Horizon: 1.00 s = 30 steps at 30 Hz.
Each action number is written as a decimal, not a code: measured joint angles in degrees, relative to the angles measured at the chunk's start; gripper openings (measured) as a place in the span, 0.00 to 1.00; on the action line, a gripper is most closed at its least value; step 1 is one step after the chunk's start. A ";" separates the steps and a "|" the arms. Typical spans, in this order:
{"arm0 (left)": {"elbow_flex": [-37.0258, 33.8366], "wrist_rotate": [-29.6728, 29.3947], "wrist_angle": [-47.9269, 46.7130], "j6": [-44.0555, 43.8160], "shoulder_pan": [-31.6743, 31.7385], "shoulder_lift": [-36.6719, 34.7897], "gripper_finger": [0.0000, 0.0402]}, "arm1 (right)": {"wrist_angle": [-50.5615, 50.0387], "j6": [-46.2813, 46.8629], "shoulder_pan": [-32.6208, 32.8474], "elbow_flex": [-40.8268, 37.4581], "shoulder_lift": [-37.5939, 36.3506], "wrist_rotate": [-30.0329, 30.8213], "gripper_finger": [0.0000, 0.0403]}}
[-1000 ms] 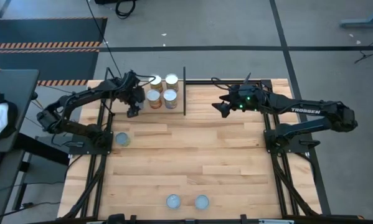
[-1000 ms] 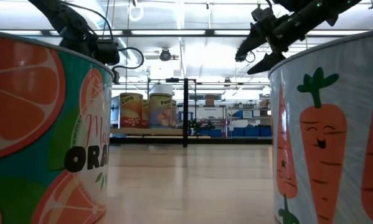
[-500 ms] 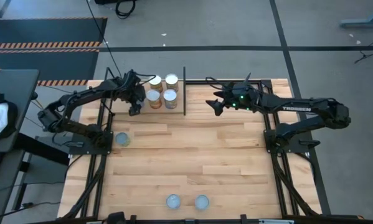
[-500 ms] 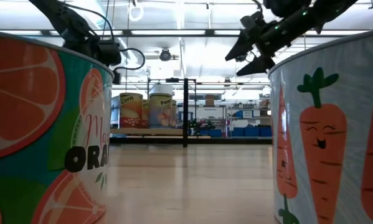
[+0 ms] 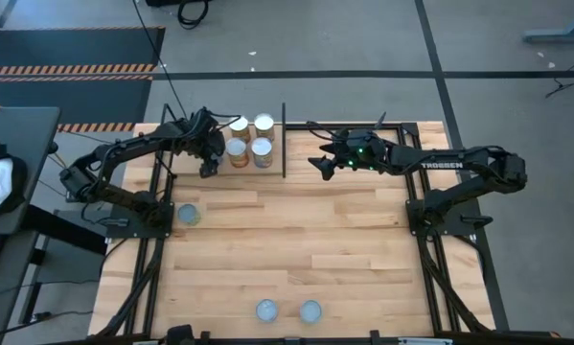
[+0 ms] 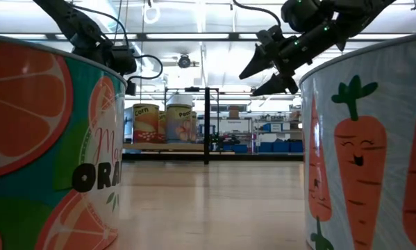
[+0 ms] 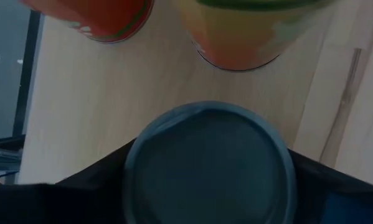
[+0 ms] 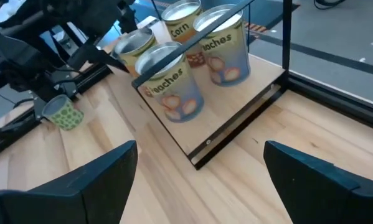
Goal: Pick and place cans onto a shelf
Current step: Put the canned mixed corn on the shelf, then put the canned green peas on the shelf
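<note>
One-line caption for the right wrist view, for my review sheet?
Open right pincer faces four cans on the shelf; a green can stands on the table by the left arm.

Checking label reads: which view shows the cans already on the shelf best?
Right wrist view: four cans stand close and only partly blocked on the shelf, with Peaches and Corn labels readable. High view gives only their round tops. Low view shows them far off. Left wrist view catches two bases, cropped.

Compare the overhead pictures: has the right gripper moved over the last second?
Yes. The right gripper has travelled leftward across the table, closing on the shelf's black post, with its fingers open and empty.
</note>
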 joint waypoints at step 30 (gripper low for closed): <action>-0.13 -2.85 -1.39 -9.42 -0.76 -10.90 0.89 | 1.53 3.69 0.15 0.00 -0.06 -4.02 0.89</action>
